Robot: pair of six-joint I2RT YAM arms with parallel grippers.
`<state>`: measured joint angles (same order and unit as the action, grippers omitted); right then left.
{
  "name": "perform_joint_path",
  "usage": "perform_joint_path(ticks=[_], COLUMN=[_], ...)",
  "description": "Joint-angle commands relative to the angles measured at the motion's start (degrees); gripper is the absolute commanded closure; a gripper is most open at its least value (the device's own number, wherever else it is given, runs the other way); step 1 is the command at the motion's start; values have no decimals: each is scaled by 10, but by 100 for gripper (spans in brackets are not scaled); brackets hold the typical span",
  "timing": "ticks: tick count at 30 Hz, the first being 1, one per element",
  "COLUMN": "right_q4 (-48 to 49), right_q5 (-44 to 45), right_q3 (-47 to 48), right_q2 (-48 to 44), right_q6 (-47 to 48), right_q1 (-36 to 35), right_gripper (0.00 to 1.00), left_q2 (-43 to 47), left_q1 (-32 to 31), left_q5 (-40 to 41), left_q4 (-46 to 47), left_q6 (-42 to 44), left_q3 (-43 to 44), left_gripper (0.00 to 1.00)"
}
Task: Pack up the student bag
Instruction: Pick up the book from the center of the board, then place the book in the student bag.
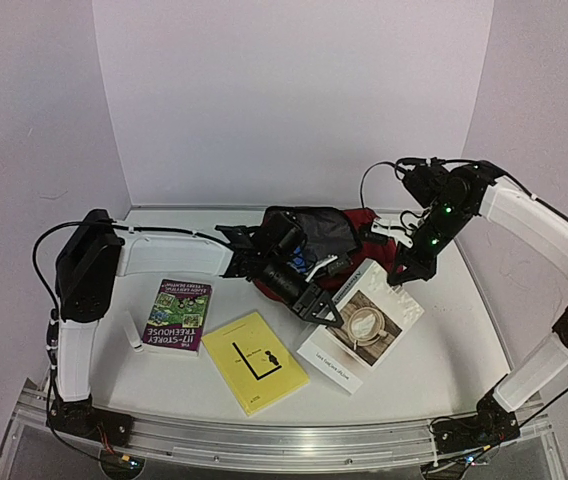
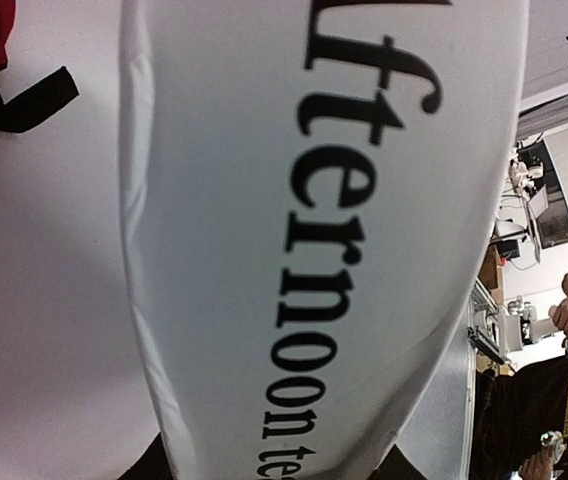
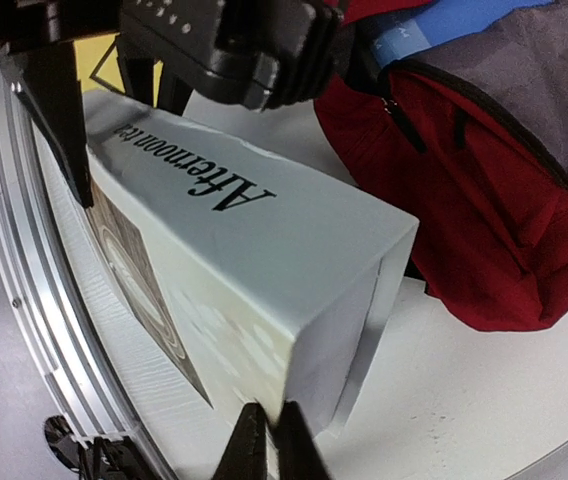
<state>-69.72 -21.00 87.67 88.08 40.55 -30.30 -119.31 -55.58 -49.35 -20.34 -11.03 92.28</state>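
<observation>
The student bag [image 1: 369, 222], dark red with black trim, lies open at the back of the table; its red side [image 3: 464, 200] and grey lining show in the right wrist view. A thick white book [image 1: 364, 325] titled "Afternoon tea" stands tilted in front of it, spine up. My left gripper [image 1: 322, 308] is shut across the book's near end; the spine [image 2: 314, 250] fills the left wrist view, running down between the jaws [image 2: 274, 465]. My right gripper [image 1: 401, 278] is beside the book's far corner, its tips [image 3: 272, 440] nearly shut but opening, holding nothing.
A yellow book [image 1: 254, 362] lies near the front middle. A green and purple book [image 1: 177, 315] lies to its left, with a small white tube [image 1: 134, 335] beside it. The table's metal rail [image 3: 24, 300] runs along the front edge.
</observation>
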Motion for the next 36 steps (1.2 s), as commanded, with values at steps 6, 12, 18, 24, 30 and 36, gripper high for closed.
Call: perform_joint_path(ticks=[6,12,18,24,30,36], right_q4=[130,218,265,296,313,316], right_q5=[48,142,163,178,228,255], right_q3=[160,259,305,370,468,512], right_q2=[21,105,214,345,467,555], right_q6=[-159,-256,-313,-343,-355,-363], right_q1=[5,15,14,-14,-41,-50], right_gripper=[22,16,21,24,23,23], left_q2=[144,255,397,502,559,574], left_q1=[55,121,189,230,237,239], left_q5=[43,113,207,292,339,358], left_q4=[145,156,129,86,77,82], left_q6=[-135,-193,-240,-273,-309,-334], left_q3=[-140,-213,-279,-318,-365,-391], left_gripper=[100,100,100,100,100,100])
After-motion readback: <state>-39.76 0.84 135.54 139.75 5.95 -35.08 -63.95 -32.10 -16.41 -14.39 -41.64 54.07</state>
